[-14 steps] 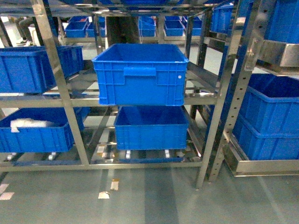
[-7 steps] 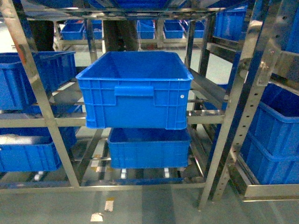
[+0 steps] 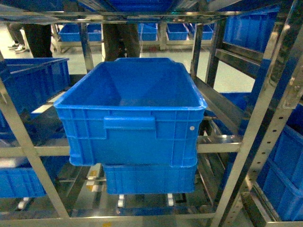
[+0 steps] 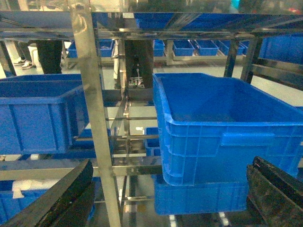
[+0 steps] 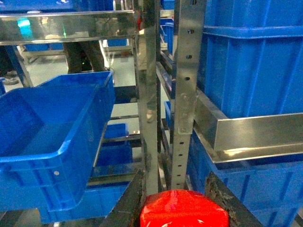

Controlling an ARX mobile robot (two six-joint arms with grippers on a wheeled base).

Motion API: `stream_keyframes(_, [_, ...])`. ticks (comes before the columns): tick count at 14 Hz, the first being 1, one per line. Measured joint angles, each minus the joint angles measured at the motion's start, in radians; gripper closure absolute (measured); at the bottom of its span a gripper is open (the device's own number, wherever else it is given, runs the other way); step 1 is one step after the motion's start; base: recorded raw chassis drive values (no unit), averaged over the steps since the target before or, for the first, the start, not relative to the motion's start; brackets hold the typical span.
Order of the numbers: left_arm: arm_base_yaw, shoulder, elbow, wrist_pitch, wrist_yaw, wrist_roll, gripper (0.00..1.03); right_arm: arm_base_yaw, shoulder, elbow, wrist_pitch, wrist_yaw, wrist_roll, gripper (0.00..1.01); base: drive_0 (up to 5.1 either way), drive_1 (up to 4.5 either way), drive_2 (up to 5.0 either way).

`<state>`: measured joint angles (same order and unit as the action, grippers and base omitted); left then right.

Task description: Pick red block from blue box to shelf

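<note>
The right gripper (image 5: 177, 198) is seen clamped on the red block (image 5: 182, 209), which is held between its two dark fingers (image 5: 128, 201) at the bottom of the right wrist view. Directly beyond the block, a perforated upright of the shelf (image 5: 184, 80) is seen, with a second steel post just to its left. To the right of the held block, a steel tier rail carries a large blue crate (image 5: 251, 56). To the left of the block, another blue ribbed crate (image 5: 47, 137) is seen open and seated on a tier of the rack.

The left gripper (image 4: 161, 198) is seen with its jaws spread wide apart and nothing between them; one dark finger (image 4: 61, 198) shows at the lower left and the other at the lower right. Beyond the gap, the same ribbed crate (image 4: 222, 127) is seen resting on the shelf (image 4: 90, 94), with a lower crate (image 4: 199, 198) beneath it.

In the head view neither gripper is visible; the ribbed crate (image 3: 132, 118) is seen at centre on the shelf (image 3: 265, 118). Blue crates are seen in every view.
</note>
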<state>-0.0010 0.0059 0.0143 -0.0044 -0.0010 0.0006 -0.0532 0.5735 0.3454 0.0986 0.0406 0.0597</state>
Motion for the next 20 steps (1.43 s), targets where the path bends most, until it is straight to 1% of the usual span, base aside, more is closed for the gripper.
stream_keyframes(5, [0.000, 0.000, 0.000, 0.001, 0.000, 0.000, 0.05, 0.000, 0.003, 0.000, -0.005, 0.000, 0.000, 0.73, 0.0, 4.22, -4.3])
stream_keyframes(10, [0.000, 0.000, 0.000, 0.000, 0.000, 0.000, 0.05, 0.000, 0.001, 0.000, -0.003, -0.003, 0.000, 0.73, 0.0, 0.00, 0.0])
stream_keyframes(11, [0.000, 0.000, 0.000, 0.000, 0.000, 0.000, 0.05, -0.006, 0.009, 0.019, -0.077, -0.024, -0.006, 0.73, 0.0, 0.00, 0.0])
stream_keyframes(12, [0.000, 0.000, 0.000, 0.000, 0.000, 0.000, 0.05, -0.015, 0.034, 0.064, -0.204, -0.077, -0.019, 0.73, 0.0, 0.00, 0.0])
stream_keyframes(15, [0.000, 0.000, 0.000, 0.000, 0.000, 0.000, 0.05, -0.018, 0.068, 0.102, -0.315, -0.121, -0.022, 0.73, 0.0, 0.00, 0.0])
stream_keyframes(16, [0.000, 0.000, 0.000, -0.001, 0.000, 0.000, 0.05, -0.005, 0.097, 0.106, -0.309, -0.133, -0.015, 0.73, 0.0, 0.00, 0.0])
stream_keyframes(17, [0.000, 0.000, 0.000, 0.000, 0.000, 0.000, 0.05, 0.019, 0.142, 0.125, -0.284, -0.150, 0.000, 0.73, 0.0, 0.00, 0.0])
stream_keyframes(19, [0.000, 0.000, 0.000, 0.000, 0.000, 0.000, 0.05, 0.094, 0.274, 0.190, -0.210, -0.206, 0.038, 0.73, 0.0, 0.00, 0.0])
stream_keyframes(20, [0.000, 0.000, 0.000, 0.000, 0.000, 0.000, 0.05, 0.135, 0.373, 0.233, -0.169, -0.243, 0.062, 0.73, 0.0, 0.00, 0.0])
